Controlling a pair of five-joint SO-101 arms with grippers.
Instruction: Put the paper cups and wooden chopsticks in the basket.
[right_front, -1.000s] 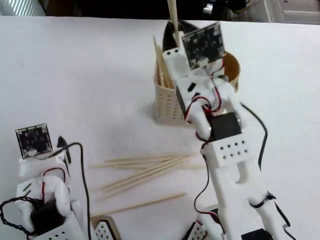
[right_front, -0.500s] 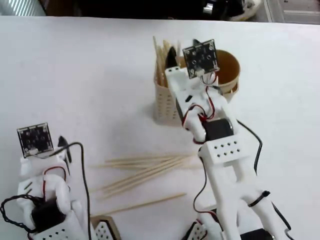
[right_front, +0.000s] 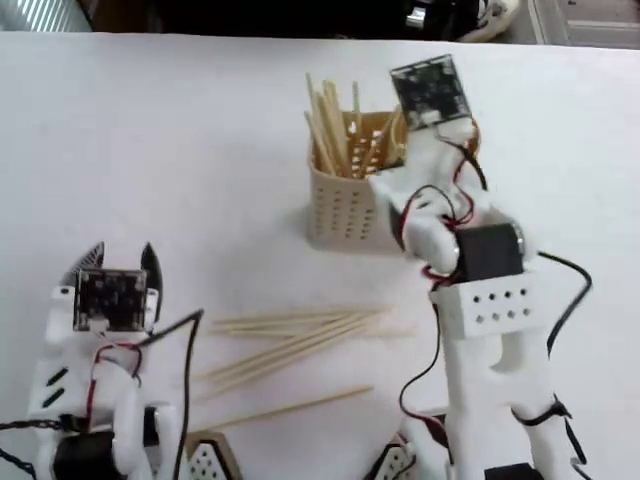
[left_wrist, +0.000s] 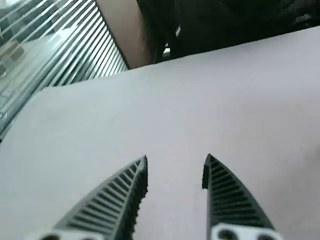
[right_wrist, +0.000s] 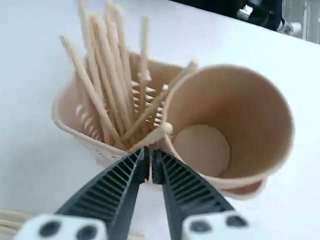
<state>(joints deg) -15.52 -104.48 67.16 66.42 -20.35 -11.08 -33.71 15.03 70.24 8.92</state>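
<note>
My left claw (right_front: 122, 258) stands wide and empty at the near left of the table (right_front: 200, 130). The loose chopsticks (right_front: 290, 338) lie flat mid-table, well apart from the basket (right_front: 345, 212). They look light, stiff, slick and apt to roll, so I'd pinch a few at mid-length. My right claw (right_wrist: 150, 155), all but closed on nothing, hangs by the basket rim beside the paper cup (right_wrist: 235, 125)

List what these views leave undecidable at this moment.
1. Paper cup: in the high view the right arm's camera board covers nearly all of it. In the right wrist view its own rim hides its foot, so whether it stands inside or beside the basket is unclear.
2. Loose chopsticks: high view, they overlap, so no exact count.
3. Brown-edged object: high view, cut off by the bottom edge.
</note>
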